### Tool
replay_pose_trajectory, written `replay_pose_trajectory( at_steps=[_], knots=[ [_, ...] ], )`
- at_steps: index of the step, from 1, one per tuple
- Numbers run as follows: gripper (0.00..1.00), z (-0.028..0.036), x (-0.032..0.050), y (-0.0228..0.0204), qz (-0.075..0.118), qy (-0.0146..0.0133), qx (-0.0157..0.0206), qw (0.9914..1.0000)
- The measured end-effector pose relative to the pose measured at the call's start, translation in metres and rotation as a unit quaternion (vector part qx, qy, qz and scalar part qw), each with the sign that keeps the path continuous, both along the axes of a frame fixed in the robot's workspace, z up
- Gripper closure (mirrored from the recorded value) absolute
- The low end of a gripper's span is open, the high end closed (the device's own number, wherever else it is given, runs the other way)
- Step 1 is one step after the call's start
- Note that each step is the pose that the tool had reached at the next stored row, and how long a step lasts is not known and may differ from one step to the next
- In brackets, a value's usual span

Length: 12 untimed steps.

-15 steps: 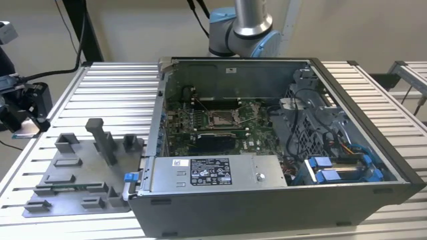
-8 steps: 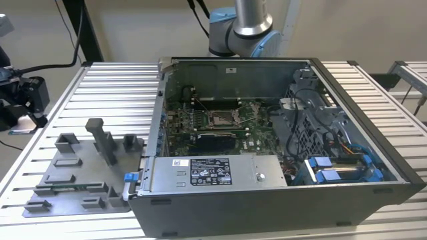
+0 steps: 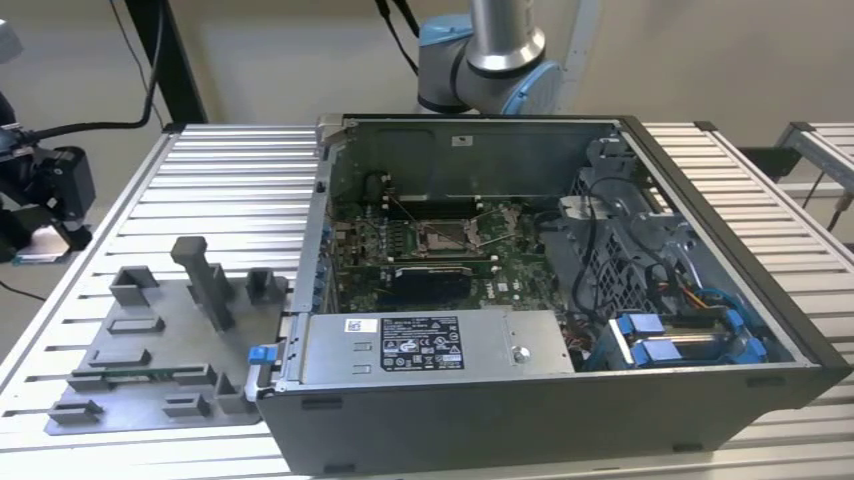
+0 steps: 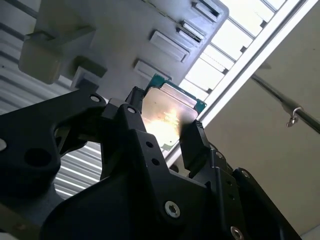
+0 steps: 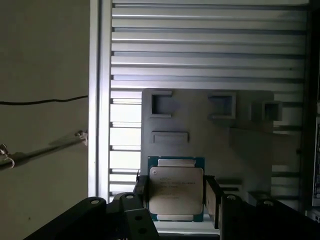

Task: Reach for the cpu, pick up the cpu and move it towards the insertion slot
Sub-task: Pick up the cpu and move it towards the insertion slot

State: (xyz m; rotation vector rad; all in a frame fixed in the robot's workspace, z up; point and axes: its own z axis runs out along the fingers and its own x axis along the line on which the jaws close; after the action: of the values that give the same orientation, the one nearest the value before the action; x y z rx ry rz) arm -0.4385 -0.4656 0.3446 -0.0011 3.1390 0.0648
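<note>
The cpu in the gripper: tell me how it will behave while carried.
The cpu is a thin flat plate with a metal lid, so it is probably rigid and light. Its lid glares in the second wrist view, suggesting a smooth face. The gripper clamps just two opposite edges, so it might slip or tilt if jolted.

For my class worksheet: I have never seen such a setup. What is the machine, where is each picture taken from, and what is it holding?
It is a single robot arm at a ribbed metal table. The exterior view looks from off the arm at an open computer case and a grey fixture plate on it. Both wrist views ride on the arm, looking past its fingers, which grip the cpu, a small silvery chip. The insertion slot sits inside the case.
</note>
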Motion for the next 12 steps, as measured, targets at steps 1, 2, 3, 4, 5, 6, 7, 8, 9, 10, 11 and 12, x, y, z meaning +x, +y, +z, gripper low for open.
replay_pose_trajectory(
  at_steps=[1,2,3,4,5,6,7,8,9,10,11,12],
  knots=[
    [1.00,0.0005,0.0000,0.0000,0.000,-0.0001,0.0000,1.00000],
    [1.00,0.0011,0.0000,0.0000,0.000,-0.0001,0.0000,1.00000],
    [1.00,0.0017,0.0000,0.0000,0.000,-0.0001,0.0000,1.00000],
    [1.00,0.0024,0.0000,0.0000,0.000,0.0000,0.0000,1.00000],
    [1.00,0.0029,0.0000,0.0000,0.000,0.0000,0.0000,1.00000],
    [1.00,0.0034,0.0000,0.0000,0.000,0.0000,0.0000,1.00000],
    [1.00,0.0040,0.0000,0.0000,0.000,0.0000,0.0000,1.00000],
    [1.00,0.0045,0.0000,0.0000,0.000,0.0000,0.0000,1.00000],
    [1.00,0.0050,0.0000,0.0000,0.000,0.0000,0.0000,1.00000],
    [1.00,0.0056,0.0000,0.0000,0.000,0.0000,0.0000,1.00000],
    [1.00,0.0063,0.0000,0.0000,0.000,0.0000,0.0000,1.00000],
    [1.00,0.0070,0.0000,0.0000,0.000,0.0000,0.0000,1.00000]
  ],
)
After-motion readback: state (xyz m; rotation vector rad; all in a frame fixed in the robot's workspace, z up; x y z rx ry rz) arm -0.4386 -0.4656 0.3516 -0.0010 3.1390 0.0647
